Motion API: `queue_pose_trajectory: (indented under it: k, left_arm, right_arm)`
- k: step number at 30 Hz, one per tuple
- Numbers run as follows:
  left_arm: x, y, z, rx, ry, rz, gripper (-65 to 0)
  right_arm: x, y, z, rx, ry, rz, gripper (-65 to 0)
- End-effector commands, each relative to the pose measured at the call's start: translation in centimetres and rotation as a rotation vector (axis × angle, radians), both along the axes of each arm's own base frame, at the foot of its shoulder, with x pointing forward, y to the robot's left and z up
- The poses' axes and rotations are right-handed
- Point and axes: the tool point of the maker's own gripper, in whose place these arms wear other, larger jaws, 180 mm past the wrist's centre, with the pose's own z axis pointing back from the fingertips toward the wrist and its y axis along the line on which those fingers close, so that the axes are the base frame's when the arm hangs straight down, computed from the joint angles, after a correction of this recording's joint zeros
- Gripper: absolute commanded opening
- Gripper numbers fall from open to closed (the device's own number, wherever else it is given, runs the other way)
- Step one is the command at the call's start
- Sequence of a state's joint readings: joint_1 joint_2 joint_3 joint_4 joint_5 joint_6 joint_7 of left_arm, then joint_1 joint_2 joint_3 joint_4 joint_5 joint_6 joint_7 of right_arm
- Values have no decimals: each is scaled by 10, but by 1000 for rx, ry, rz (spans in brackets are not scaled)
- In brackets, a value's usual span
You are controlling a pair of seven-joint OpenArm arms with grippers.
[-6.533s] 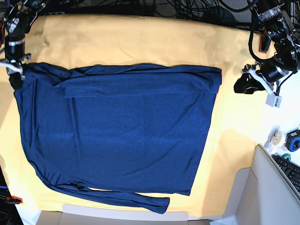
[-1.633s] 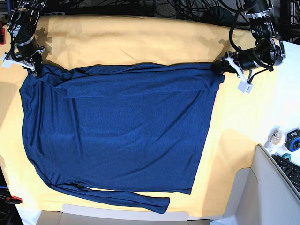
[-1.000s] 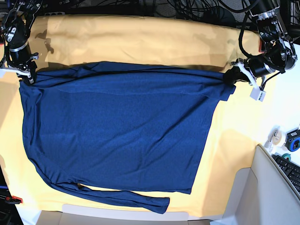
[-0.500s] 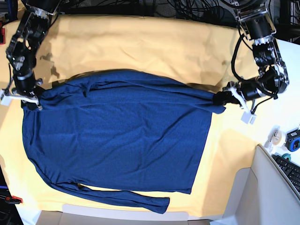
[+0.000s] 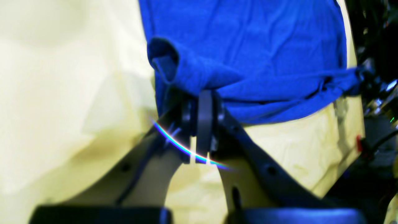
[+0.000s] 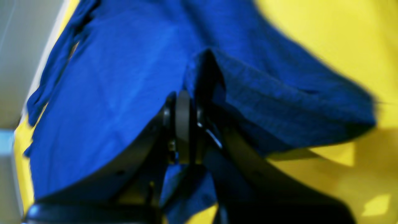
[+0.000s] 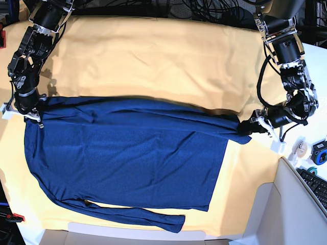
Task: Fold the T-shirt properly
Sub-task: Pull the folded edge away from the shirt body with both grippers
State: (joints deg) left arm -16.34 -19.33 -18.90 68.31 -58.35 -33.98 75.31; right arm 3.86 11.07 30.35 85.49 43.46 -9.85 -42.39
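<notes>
**Both tools pinch the shirt's far edge above the yellow cloth**

Here's the T-shirt [image 7: 127, 153], navy and plain, spread across the yellow cloth [image 7: 153, 56] that covers the tabletop. Its near part lies flat, one long sleeve [image 7: 138, 217] stretched along the near edge. The far edge is raised and pulled taut between the two arms, throwing a dark shadow line on the cloth behind it.

On the base view's right, the left tool [image 7: 249, 126] has its jaws pressed together on a bunched corner of fabric; the left wrist view shows blue knit gathered right at the clamped tips [image 5: 200, 102], with a curled fold just above them. Across on the other side, the right tool [image 7: 28, 111] is likewise closed tight on the opposite corner, and its wrist camera shows a ridge of fabric rising from between the pinched fingertips [image 6: 185, 109].

Off past the cloth sit a tape roll [image 7: 301, 149] and a keyboard [image 7: 317, 186].
</notes>
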Motion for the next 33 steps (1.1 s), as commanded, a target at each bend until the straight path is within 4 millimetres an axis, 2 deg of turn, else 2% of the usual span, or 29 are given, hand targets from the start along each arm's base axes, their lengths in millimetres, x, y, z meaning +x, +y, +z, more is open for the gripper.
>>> queue_pose_trajectory:
  k: [1,6,9,15,20,25,29,31,33]
  left_arm:
    - [13,14,19,7,-65,30,-650]
    - [10,19,2,-25,-19,62,-650]
    - [10,20,4,-24,-22,65,-650]
    - [14,19,19,6,-70,48,-650]
    - [14,18,17,6,-68,45,-650]
    - [6,17,8,5,-45,47,-650]
    - [2,24,-5,85,-3,44,-646]
    - [-1,29,-11,127,20,43,-607]
    - [-2,31,-14,143,30,42,-530]
  right_arm:
    - [7,-14,20,-36,-56,-23,-650]
    - [4,-23,15,-28,-43,-46,-650]
    - [3,-23,15,-29,-43,-46,-650]
    - [3,-24,19,-39,-49,-44,-650]
    - [7,-20,18,-24,-55,-43,-650]
    - [6,-21,3,0,-20,-50,-647]
    - [3,-19,-2,10,-6,-46,-537]
    - [2,-19,-3,12,-5,-46,-461]
    - [3,-17,-3,18,-7,-44,-379]
